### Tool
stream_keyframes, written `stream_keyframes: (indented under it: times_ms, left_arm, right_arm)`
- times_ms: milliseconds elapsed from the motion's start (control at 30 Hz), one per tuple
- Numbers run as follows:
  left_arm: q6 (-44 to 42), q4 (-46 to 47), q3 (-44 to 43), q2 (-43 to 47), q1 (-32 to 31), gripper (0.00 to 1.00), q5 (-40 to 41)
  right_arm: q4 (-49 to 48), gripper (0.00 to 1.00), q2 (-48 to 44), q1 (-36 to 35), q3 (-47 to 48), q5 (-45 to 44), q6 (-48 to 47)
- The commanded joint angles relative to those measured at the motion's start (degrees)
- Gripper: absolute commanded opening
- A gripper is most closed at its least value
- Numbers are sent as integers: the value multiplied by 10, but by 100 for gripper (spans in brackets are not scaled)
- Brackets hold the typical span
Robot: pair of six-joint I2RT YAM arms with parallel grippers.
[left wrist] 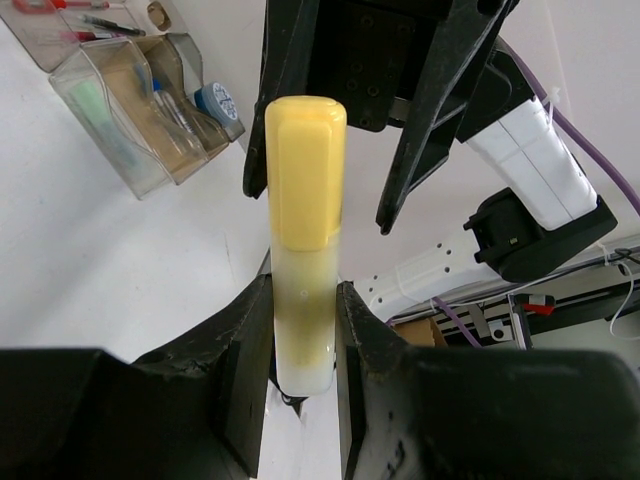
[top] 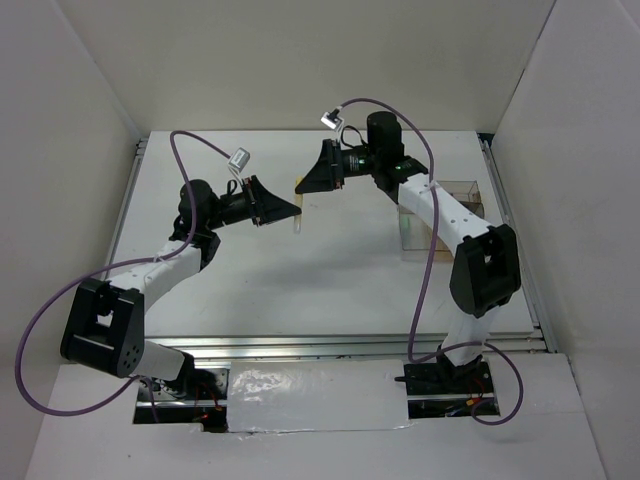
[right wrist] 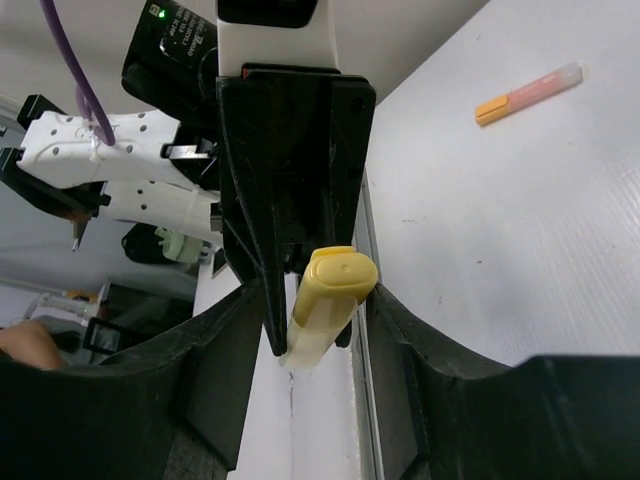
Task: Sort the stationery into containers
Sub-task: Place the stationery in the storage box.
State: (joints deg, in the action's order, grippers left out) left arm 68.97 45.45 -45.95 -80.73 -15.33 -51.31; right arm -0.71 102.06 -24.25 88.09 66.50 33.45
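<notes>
You're mid-handover: your left claw (left wrist: 303, 300) grasps the yellow marker (left wrist: 305, 170) aloft, well left of the box (top: 465, 188). Your right claw (right wrist: 320, 295) straddles its cap, released. Next, clench right, then free left.

The white table (top: 300, 290) bears a clear compartment box (top: 468, 190) and orange marker (right wrist: 527, 93).

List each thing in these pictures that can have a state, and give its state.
yellow marker: capped, held in the air.
left gripper: jaws shut on the yellow marker.
right gripper: jaws open around the yellow marker, not gripping.
orange marker: lying loose on the table.
clear box: some items inside.
</notes>
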Motion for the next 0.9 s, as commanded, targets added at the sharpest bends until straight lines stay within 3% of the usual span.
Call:
stream_keyframes:
  times_ms: [0,200,300,333,367,400,433,500,667,767,800,867]
  left_arm:
    - [-14,21,-4,13,-3,0,-1]
    - [-15,20,-5,10,-2,0,1]
    - [-23,4,-8,11,-3,13,4]
    - [-26,-20,-11,10,-2,28,8]
    - [-34,-37,-14,12,-2,38,9]
    - [-60,-87,-31,14,-2,69,9]
    - [-81,-88,-44,15,-2,80,8]
    - [-169,-189,-82,17,-1,99,4]
    - [-352,-432,-166,28,33,99,52]
    - [-417,-604,-239,9,78,99,119]
    - [-449,-643,-256,-6,98,99,136]
    - [-461,-701,-282,-14,122,99,194]
  right_arm:
    - [-42,52,8,-9,26,17,11]
    - [-43,34,9,-10,27,19,10]
    - [-40,25,4,-10,23,18,2]
    - [-27,22,2,-10,23,17,-5]
    - [-14,17,-2,-10,24,13,-17]
    - [34,10,-13,-10,30,7,-57]
    - [60,10,-20,-9,33,1,-84]
    - [148,0,-44,3,37,-27,-158]
    - [292,0,-97,97,30,-96,-260]
    - [437,0,-104,141,63,-192,-389]
    - [484,0,-107,162,63,-264,-404]
    - [497,0,-125,179,32,-333,-425]
